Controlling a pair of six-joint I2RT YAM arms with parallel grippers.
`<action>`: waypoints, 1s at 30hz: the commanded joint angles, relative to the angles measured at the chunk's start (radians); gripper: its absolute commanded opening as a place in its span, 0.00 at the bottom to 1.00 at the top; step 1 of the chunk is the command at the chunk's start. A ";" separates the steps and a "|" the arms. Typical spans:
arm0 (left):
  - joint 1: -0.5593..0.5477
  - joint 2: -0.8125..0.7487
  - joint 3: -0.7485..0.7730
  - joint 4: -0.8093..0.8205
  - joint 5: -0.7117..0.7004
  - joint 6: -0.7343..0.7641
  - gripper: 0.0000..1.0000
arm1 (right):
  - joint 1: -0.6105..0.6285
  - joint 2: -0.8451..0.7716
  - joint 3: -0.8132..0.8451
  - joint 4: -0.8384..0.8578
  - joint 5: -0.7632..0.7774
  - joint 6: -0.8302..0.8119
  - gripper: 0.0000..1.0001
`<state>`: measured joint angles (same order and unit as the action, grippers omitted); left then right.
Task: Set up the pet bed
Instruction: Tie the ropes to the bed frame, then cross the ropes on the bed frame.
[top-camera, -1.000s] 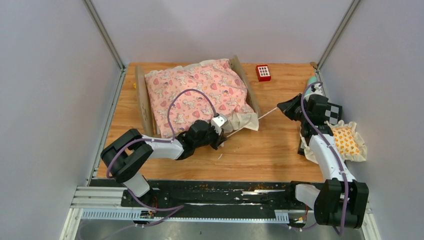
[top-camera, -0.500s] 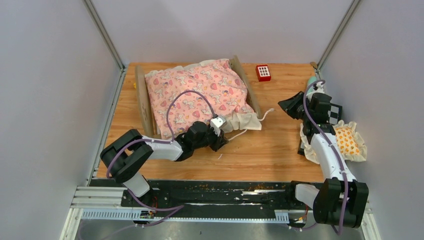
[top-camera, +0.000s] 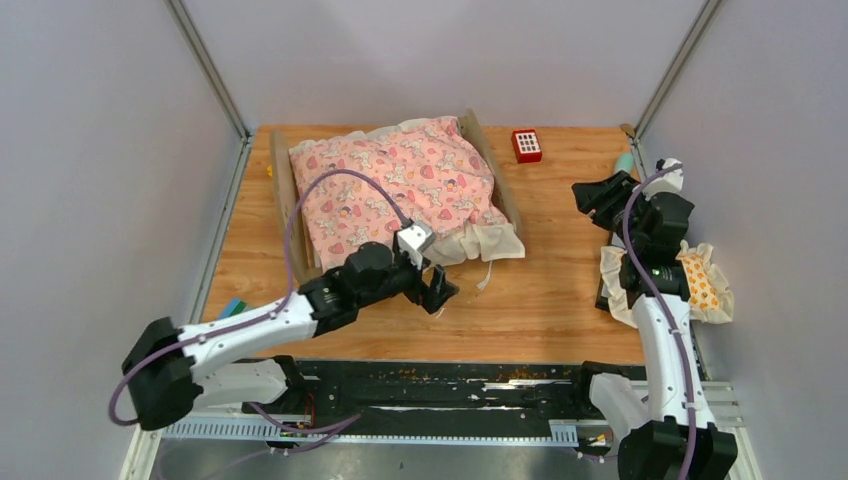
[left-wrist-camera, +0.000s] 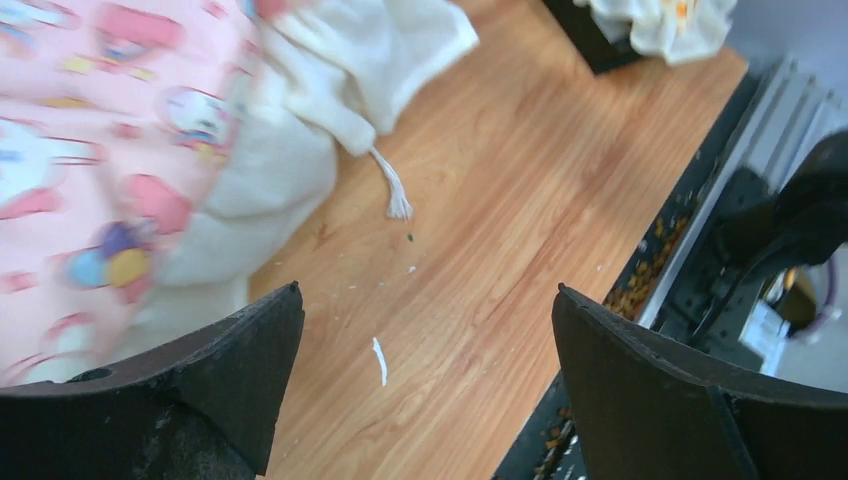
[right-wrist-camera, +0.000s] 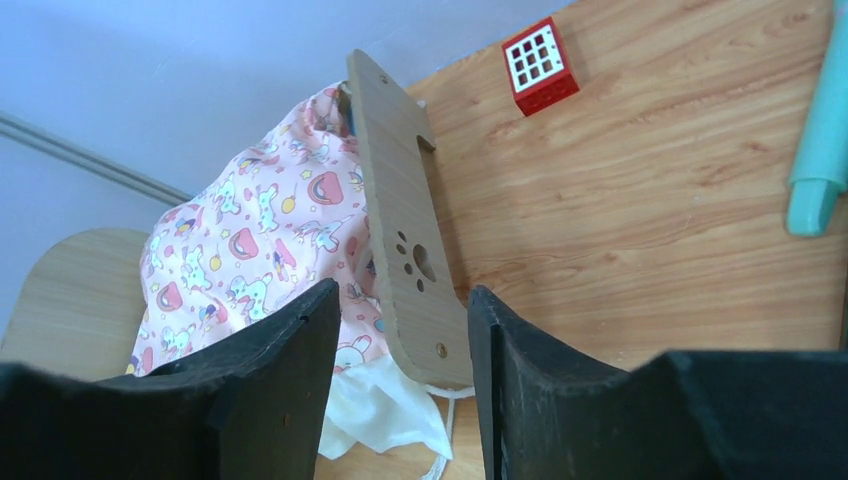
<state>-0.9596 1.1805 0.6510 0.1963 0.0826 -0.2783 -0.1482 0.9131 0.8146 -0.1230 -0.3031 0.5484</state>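
Note:
The pet bed stands at the back centre, its light-wood frame filled by the pink unicorn quilt. The quilt's white ruffle spills over the near right corner, and a slack white string lies on the table. My left gripper hovers just in front of that corner, open and empty. The left wrist view shows the quilt, the string end and bare wood between the left gripper's jaws. My right gripper stands open and empty, right of the bed. The right gripper faces the paw-print headboard.
A red block sits at the back right, and a teal object lies by the right wall. The orange-patterned pillow lies on a black base at the right edge. A small blue-green item is near the left edge.
Both grippers have opened. The string that was stretched between them now lies slack by the bed. The right arm has drawn back to the right; the left gripper has risen.

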 joint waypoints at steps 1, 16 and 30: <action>-0.002 -0.202 0.143 -0.405 -0.248 -0.132 1.00 | 0.027 -0.033 0.028 0.037 -0.090 -0.073 0.49; 0.228 -0.522 0.584 -1.037 -0.680 -0.218 1.00 | 1.088 0.315 0.116 0.266 -0.072 -0.965 0.52; 0.228 -0.635 0.640 -1.166 -0.706 -0.203 1.00 | 1.283 0.817 0.396 0.500 -0.060 -1.483 0.65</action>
<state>-0.7368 0.5514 1.2541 -0.9298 -0.6079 -0.4892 1.1252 1.6630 1.0782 0.2638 -0.4015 -0.8051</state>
